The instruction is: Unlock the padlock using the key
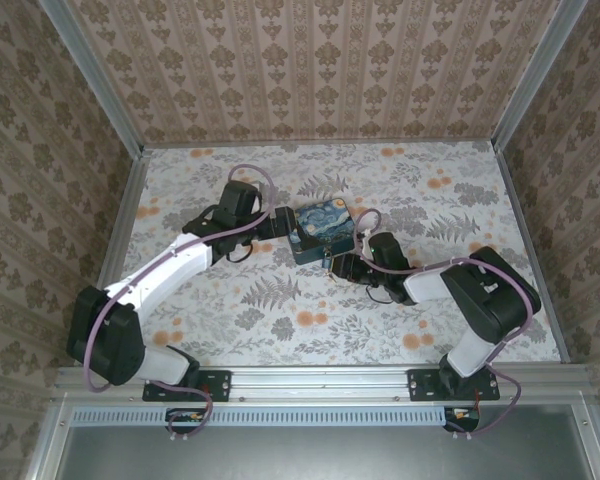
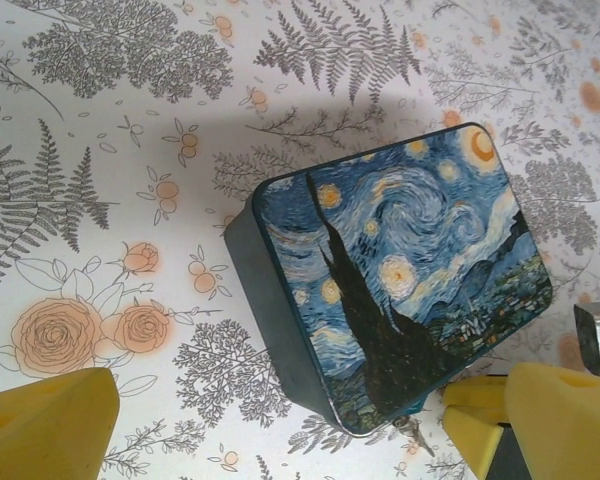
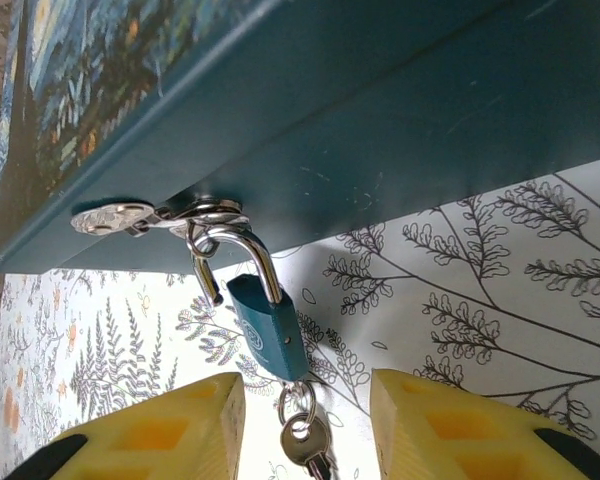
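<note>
- One padlock, teal, hangs by its shackle from a hasp on the side wall of one starry-night box.
- One key at the padlock's lower end.
- Two grippers. Right gripper: fingers apart, flanking key and padlock base, touching neither.
- Left gripper: spread wide at the box's corner, holding nothing.
</note>
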